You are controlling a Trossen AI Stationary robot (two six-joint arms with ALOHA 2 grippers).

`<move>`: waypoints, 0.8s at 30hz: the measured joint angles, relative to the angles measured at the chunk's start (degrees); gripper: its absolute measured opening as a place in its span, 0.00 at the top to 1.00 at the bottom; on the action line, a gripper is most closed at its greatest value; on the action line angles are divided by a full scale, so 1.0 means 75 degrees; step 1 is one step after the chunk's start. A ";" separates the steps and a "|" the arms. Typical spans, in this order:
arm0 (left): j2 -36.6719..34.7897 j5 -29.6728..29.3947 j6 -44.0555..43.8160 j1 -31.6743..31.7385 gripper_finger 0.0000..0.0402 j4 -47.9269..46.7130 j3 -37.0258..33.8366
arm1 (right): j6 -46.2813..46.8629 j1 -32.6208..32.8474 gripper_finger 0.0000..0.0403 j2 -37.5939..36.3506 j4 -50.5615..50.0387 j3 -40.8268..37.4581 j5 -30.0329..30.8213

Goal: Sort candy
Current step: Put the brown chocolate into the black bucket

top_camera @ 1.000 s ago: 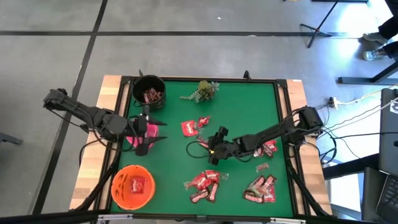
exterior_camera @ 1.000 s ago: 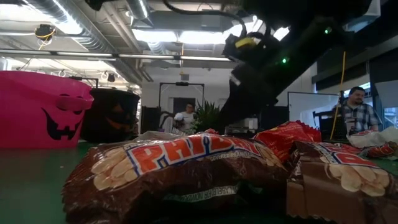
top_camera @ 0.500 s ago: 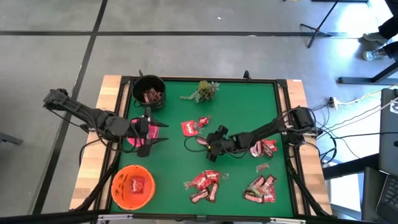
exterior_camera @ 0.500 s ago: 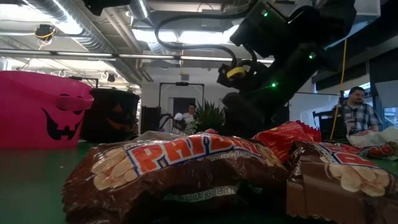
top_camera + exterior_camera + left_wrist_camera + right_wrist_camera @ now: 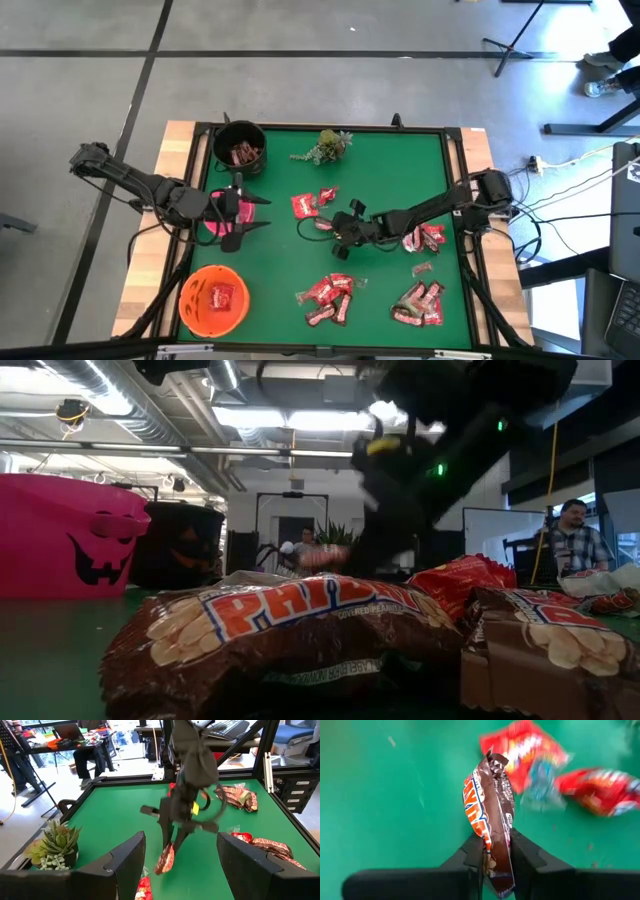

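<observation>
Right gripper now closed | clamped on brown candy bar, pinched between fingers | left gripper apart

Brown candy bar hangs upright, pinched at one end; red packets and brown bars lie scattered across the green surface.

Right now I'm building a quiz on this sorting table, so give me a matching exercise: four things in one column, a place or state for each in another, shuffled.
Things:
1. brown candy bar
2. orange bowl
3. green sprig
4. left gripper

Places or states:
A. open, beside the pink bowl
B. pinched in the right gripper
C. near corner of the mat on the left arm's side
D. far edge of the mat, beside the black bowl

Pairs: 1-B, 2-C, 3-D, 4-A
</observation>
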 joint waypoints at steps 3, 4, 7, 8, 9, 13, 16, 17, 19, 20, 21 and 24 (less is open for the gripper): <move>0.0000 -0.0017 0.0000 0.0000 0.42 -0.0002 0.0000 | -0.0170 0.0000 0.83 -0.0451 -0.0025 0.0008 -0.0001; 0.0000 -0.0022 0.0000 0.0000 0.42 0.0002 0.0000 | -0.0213 0.0000 0.81 -0.0619 -0.0017 0.0008 0.0005; 0.0032 -0.0138 0.0003 0.0006 0.42 0.0057 0.0003 | -0.0390 0.0000 0.79 -0.1168 0.0010 0.0008 0.0013; 0.0079 -0.0245 0.0003 0.0006 0.42 0.0124 0.0006 | -0.0429 0.0000 0.79 -0.1313 0.0053 0.0008 0.0016; 0.0128 -0.0355 0.0006 0.0006 0.42 0.0180 0.0006 | -0.0490 0.0000 0.79 -0.1464 0.0113 0.0008 0.0014; 0.0517 -0.0756 0.0164 0.0083 0.42 0.0655 0.0009 | -0.0788 0.0000 0.80 -0.1919 0.0593 0.0011 0.0003; 0.0980 -0.0795 0.0737 0.0266 0.42 0.1481 0.0009 | -0.1103 0.0003 0.81 -0.2028 0.1187 0.0011 -0.0232; 0.1170 -0.0789 0.0941 0.0327 0.42 0.1818 0.0009 | -0.1203 0.0003 0.81 -0.2028 0.1397 0.0011 -0.0329; 0.1531 -0.0758 0.1377 0.0455 0.42 0.2458 0.0012 | -0.1415 0.0003 0.81 -0.2028 0.1755 0.0011 -0.0534; 0.1714 -0.0764 0.1617 0.0499 0.42 0.2699 0.0012 | -0.1496 0.0005 0.81 -0.2028 0.1887 0.0011 -0.0615; 0.1887 -0.0758 0.1848 0.0551 0.42 0.2931 0.0012 | -0.1570 0.0007 0.81 -0.2028 0.1979 0.0011 -0.0709; 0.2353 -0.0727 0.2341 0.0689 0.42 0.3287 0.0012 | -0.1603 0.0006 0.82 -0.2028 0.2005 0.0011 -0.0785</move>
